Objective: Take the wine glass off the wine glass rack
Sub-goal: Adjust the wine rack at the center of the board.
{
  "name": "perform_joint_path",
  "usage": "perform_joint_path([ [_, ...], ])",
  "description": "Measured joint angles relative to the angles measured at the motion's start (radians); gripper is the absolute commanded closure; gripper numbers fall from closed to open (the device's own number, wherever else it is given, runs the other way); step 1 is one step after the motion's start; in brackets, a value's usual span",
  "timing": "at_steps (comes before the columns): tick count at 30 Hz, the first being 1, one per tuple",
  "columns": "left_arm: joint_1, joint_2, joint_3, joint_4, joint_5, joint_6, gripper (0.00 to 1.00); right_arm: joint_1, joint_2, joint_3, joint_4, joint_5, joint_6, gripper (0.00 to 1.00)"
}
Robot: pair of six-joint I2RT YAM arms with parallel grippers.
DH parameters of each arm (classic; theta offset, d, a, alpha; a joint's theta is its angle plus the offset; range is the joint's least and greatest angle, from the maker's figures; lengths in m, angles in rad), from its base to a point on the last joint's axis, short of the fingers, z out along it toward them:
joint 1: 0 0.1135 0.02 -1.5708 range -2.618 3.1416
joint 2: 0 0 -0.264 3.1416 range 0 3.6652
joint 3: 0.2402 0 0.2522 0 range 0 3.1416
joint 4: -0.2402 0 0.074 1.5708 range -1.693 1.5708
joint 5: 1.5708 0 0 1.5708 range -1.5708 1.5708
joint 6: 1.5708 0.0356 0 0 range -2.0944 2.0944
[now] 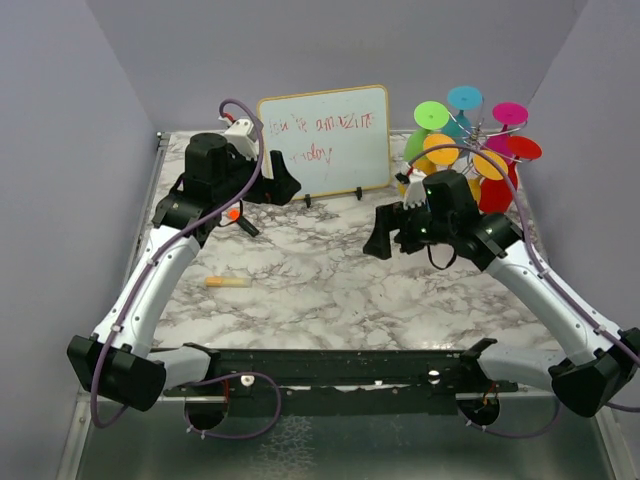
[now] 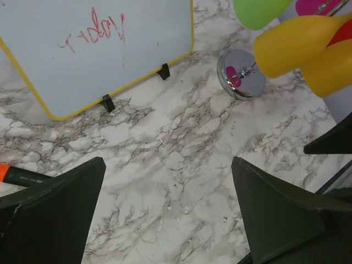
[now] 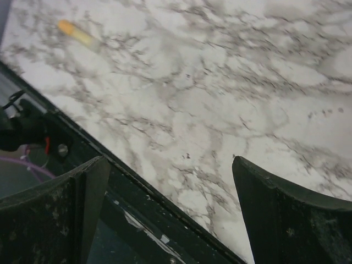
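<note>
The tabletop [image 1: 330, 280] is smooth white marble patterned with grey veins. At its far side stands a flat rectangular whiteboard [image 1: 325, 140] with a yellow frame, rounded corners, small black feet and red handwriting.

Right of the whiteboard is the wine glass rack [image 1: 474, 128], made of thin silver wire. Its round, mirror-bright base [image 2: 242, 74] rests on the marble. Opaque matt plastic wine glasses [image 1: 440, 150] hang upside down from it with their flat round feet uppermost, in green, teal, magenta, red and orange-yellow. In the left wrist view their bowls look smooth and rounded.

The left gripper [image 1: 283, 186] hangs just in front of the whiteboard's lower left corner. Its two black wedge-shaped fingers [image 2: 55, 220] are spread wide with only marble between them. The rack base lies beyond them and to the right, well apart from both fingers.

The right gripper [image 1: 384, 238] is in front of the whiteboard's lower right corner, nearer the arm bases. Its dull, scuffed black fingers [image 3: 291, 220] are spread wide and hold nothing. It points away from the rack, whose nearest orange glasses hang just behind its wrist.

An orange-capped marker [image 1: 233, 213] lies in front of the whiteboard's left end by the left gripper. A slim yellow pen [image 1: 228, 283] lies on the marble well in front of the whiteboard.
</note>
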Motion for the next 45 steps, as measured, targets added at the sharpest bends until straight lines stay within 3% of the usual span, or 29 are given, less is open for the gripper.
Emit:
perform_joint_path([
  [7, -0.027, 0.000, -0.049, 0.032, 0.001, -0.002, 0.01, 0.000, -0.101, -0.218, -0.034, 0.261, 0.123, 0.00],
  [15, -0.032, 0.000, -0.112, 0.036, 0.001, -0.005, 0.01, 0.000, -0.419, -0.576, 0.013, 0.451, 0.311, 0.00],
  [21, -0.034, 0.000, -0.112, 0.049, 0.002, -0.008, 0.02, 0.000, -0.621, -0.587, 0.029, 0.599, 0.407, 0.00],
  [27, -0.088, 0.047, -0.078, 0.077, 0.016, -0.047, 0.04, 0.000, -0.536, -0.517, -0.052, 0.780, 0.512, 0.00],
  [32, -0.285, 0.204, 0.103, 0.111, 0.016, -0.079, 0.04, 0.000, -0.474, -0.528, -0.084, 0.814, 0.579, 0.00],
  [37, -0.425, 0.344, 0.300, 0.143, 0.015, -0.101, 0.05, -0.030, -0.531, -0.621, -0.058, 0.795, 0.622, 0.00],
  [41, -0.476, 0.438, 0.431, 0.159, 0.008, -0.129, 0.07, -0.145, -0.516, -0.681, -0.004, 0.711, 0.622, 0.06],
  [45, -0.500, 0.515, 0.516, 0.173, -0.003, -0.167, 0.08, -0.345, -0.460, -0.746, 0.098, 0.551, 0.581, 0.09],
])
